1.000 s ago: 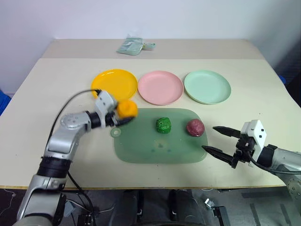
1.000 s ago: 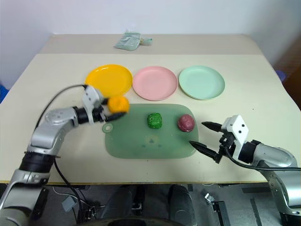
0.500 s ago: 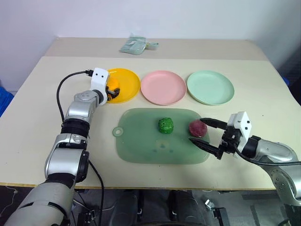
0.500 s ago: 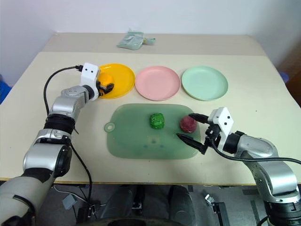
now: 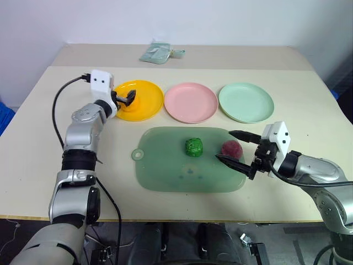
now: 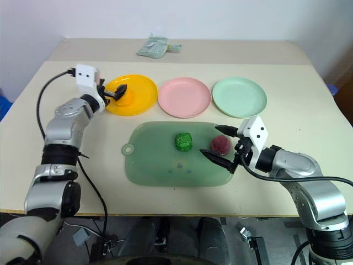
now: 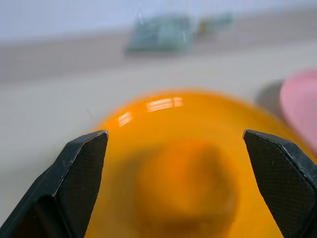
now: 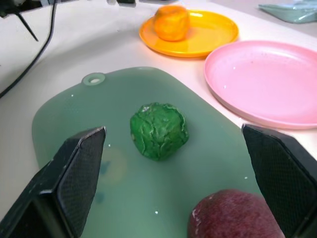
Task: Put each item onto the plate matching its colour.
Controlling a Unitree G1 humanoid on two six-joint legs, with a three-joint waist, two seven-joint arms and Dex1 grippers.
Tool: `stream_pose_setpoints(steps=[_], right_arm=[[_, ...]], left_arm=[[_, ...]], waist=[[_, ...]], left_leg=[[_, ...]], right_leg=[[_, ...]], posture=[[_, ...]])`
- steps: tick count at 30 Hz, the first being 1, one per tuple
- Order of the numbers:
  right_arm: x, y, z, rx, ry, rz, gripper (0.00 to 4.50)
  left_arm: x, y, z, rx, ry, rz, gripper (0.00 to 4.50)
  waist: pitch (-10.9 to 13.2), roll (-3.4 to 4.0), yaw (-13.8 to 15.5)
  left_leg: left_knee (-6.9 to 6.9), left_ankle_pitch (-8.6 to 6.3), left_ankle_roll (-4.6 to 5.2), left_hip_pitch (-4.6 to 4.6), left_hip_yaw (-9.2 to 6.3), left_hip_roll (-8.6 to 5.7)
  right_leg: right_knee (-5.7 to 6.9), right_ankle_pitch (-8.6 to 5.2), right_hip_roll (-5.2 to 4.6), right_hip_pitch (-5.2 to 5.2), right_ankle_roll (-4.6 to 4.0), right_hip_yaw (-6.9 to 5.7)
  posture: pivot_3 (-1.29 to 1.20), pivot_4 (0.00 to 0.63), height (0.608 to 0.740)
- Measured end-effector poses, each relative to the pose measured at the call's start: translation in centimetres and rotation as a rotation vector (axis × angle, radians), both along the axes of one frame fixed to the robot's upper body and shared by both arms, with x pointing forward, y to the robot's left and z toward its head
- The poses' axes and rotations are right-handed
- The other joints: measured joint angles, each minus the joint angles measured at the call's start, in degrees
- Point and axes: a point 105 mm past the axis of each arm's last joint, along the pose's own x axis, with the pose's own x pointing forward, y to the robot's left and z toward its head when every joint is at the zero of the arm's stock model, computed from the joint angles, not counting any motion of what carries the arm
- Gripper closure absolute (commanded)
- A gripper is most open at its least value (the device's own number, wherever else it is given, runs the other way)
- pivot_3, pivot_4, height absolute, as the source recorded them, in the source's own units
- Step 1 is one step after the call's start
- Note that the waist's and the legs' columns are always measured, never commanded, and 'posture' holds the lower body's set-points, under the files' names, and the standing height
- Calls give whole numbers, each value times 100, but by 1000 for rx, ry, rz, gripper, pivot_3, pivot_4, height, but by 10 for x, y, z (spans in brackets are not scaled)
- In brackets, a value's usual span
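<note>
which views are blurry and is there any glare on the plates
Left wrist view: soft throughout, the orange-yellow lump smeared, a bright glare streak on the yellow plate. Right wrist view: the green lump crisp, the pink plate evenly lit with no hard glare. Both eye views: sharp, soft shadows only.

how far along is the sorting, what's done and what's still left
Done: the orange lump sits on the yellow plate, with the left end effector open beside it. In hand: the right end effector is open above the maroon lump on the tray, not yet gripping. Left: maroon onto the pink plate, green lump onto the mint plate.
</note>
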Motion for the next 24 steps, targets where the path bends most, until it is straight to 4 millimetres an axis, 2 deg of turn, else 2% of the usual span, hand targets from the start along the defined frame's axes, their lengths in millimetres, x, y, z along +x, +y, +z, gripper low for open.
stream_pose_setpoints(steps=[3, 7, 11, 14, 18, 24], right_arm=[[3, 4, 3, -2, -10, 6, 0], [6, 9, 3, -7, -6, 18, 0], [13, 22, 7, 8, -4, 43, 0], [15, 38, -3, -33, 25, 80, 0], [15, 52, -22, -71, 59, 99, 0], [30, 57, -38, -155, 39, 60, 0]], left_arm=[[-24, -5, -3, 15, -10, -101, 40], [-63, -18, -24, 70, 58, -281, 40], [-105, -51, -44, 119, 133, -525, 40], [-130, -71, -56, 143, 175, -665, 40], [-139, -75, -63, 157, 199, -702, 40], [-144, -73, -64, 159, 211, -705, 40]], waist=[[-1, 1, -9], [-1, 1, 4], [-1, 2, -10], [-2, 3, -7], [-2, 3, -1], [-2, 3, -30]], left_leg=[[0, 1, -2, 0, 0, 0], [1, 1, -3, 1, -1, 0], [0, 1, -4, 2, -3, 2], [-2, 1, -5, 2, -5, 2], [-1, 1, -4, 2, -4, 1], [-3, 1, -4, 2, -3, 2]], right_leg=[[1, 0, 0, 0, -1, 0], [0, 0, -1, 1, -1, 0], [1, -1, -2, 0, -4, 2], [1, -2, -2, -2, -6, 3], [1, -2, -1, -2, -6, 3], [1, -2, 1, -5, -6, 2]], posture=[[0, 150, 740], [0, 150, 740], [0, 150, 740], [0, 150, 740], [0, 150, 740], [0, 150, 740]])
